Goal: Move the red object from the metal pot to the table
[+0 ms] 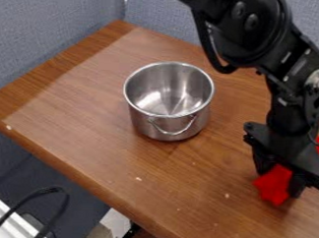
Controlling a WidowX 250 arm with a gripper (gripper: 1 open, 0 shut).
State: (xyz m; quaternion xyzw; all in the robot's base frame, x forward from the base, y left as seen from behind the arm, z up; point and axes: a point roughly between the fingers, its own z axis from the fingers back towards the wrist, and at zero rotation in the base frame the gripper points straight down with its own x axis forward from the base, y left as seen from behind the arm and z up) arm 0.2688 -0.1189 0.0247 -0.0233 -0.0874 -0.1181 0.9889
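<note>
At lower right, claw (286, 178) pointed straight down over the table (71, 88), black fingers partly spread with the red bar (281, 186) between them. Looked closed on the bar, though contact of the fingertips could not be made out clearly. Bar low at the table surface near the right edge of view, its lower end showing below and between the fingers; whether resting on the wood or just above it could not be told. Above the claw, black arm links rose up and leftward out of the top of the view, with a dark cable looping beside them. Left of the claw and well apart from it, pot (168, 100) upright on the table, shiny inside and holding nothing visible, thin wire handle hanging against its near side. Around the pot, brown wood with visible grain and a few pale specks toward the near edge. Behind the table, grey-blue wall panel. Beyond the near-left table edge, lower down, a dark cable and pale striped surface at the bottom-left corner.
</note>
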